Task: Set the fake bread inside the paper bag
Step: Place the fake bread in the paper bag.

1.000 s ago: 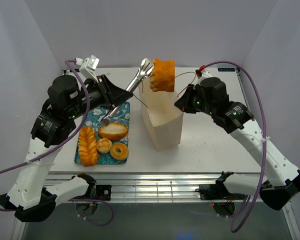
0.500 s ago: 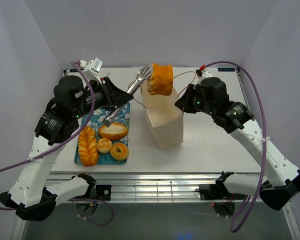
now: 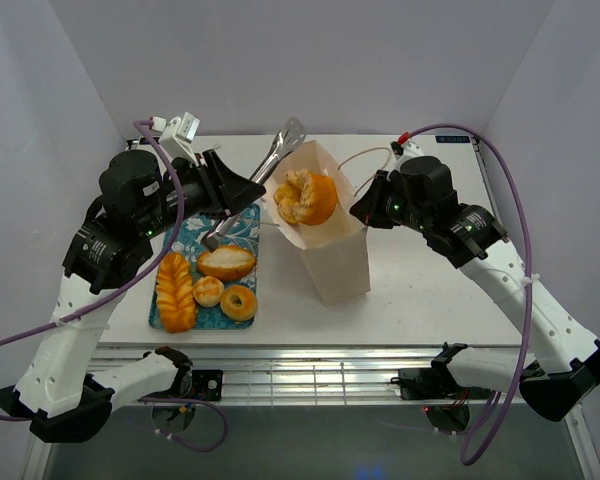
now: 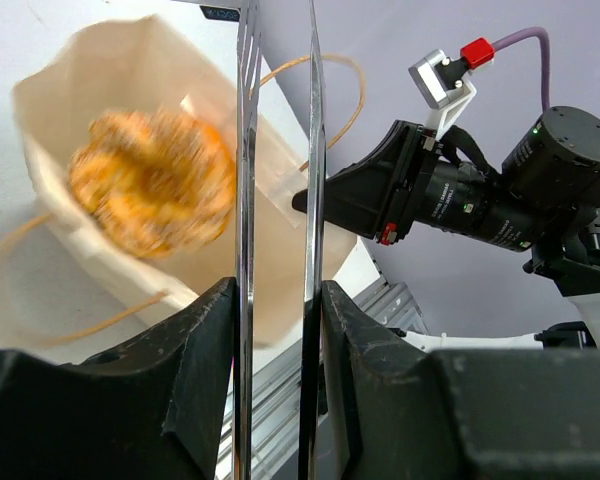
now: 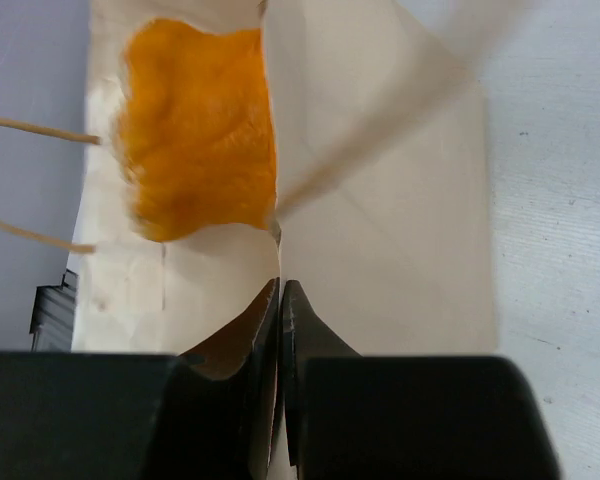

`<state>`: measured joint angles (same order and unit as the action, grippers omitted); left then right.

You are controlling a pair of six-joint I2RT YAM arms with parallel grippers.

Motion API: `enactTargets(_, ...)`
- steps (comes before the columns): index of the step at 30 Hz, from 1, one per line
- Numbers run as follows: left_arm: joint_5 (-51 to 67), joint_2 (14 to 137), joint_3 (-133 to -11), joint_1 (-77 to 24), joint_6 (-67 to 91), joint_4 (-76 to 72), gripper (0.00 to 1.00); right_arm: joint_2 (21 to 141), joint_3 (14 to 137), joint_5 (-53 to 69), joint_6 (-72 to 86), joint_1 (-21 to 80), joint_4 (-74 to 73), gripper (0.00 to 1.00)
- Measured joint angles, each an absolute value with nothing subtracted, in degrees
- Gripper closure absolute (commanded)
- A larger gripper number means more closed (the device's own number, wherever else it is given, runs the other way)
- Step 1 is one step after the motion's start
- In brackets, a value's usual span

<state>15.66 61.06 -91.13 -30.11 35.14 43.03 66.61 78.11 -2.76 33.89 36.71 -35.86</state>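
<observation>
1. Tongs (image 3: 278,152) are sitting in the left gripper (image 3: 242,190), whose fingers are clamping the handles from both sides; the blades are standing a narrow gap apart and gripping nothing
2. The orange pastry (image 3: 305,197) is lying in the open mouth of the paper bag (image 3: 335,255), clear of the blades; it is showing blurred in the left wrist view, so I am judging it to be dropping in
3. The right gripper (image 5: 280,290) is pinching the bag's rim with its jaws closed on the paper, and the bag is leaning toward the left arm
4. To do this step well, I am thinking the right gripper should be holding the rim firm until the pastry settles, while the tongs are lifting straight out, away from the cord handles
5. The braided loaf (image 3: 176,290), oval roll (image 3: 227,262), small bun (image 3: 209,291) and ring bagel (image 3: 239,302) are waiting on the teal tray (image 3: 248,232), just beside the bag
6. The white table (image 3: 430,280) is looking flat and matt; pale lilac walls (image 3: 330,60) are closing it in on three sides, leaving both arms working close together over the bag
</observation>
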Motion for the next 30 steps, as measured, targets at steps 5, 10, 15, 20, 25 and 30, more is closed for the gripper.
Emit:
enactTargets(5,15.68,61.04,-91.79,-30.11,34.94,42.96,0.52,66.59,77.87,-2.79,33.8,36.73,-35.97,0.92)
enactTargets(10,15.53,61.06,-92.23,-30.13,34.52,43.13,0.54,66.57,77.87,-2.74,33.63,36.73,-35.92,0.92)
enactTargets(15,14.37,61.82,-96.12,-30.13,33.34,44.27,0.54,66.5,77.6,-1.13,33.71,36.18,-35.75,0.92)
enactTargets(20,12.01,63.02,-101.56,-30.11,31.51,46.24,0.55,64.07,73.36,6.85,35.64,30.35,-32.73,0.92)
enactTargets(25,10.2,63.75,-104.4,-30.13,30.52,48.01,0.55,60.53,70.46,12.25,36.47,22.57,-32.21,0.92)
enactTargets(30,9.28,63.66,-104.4,-30.13,30.35,49.21,0.55,59.22,68.58,14.63,35.68,20.97,-28.99,0.92)
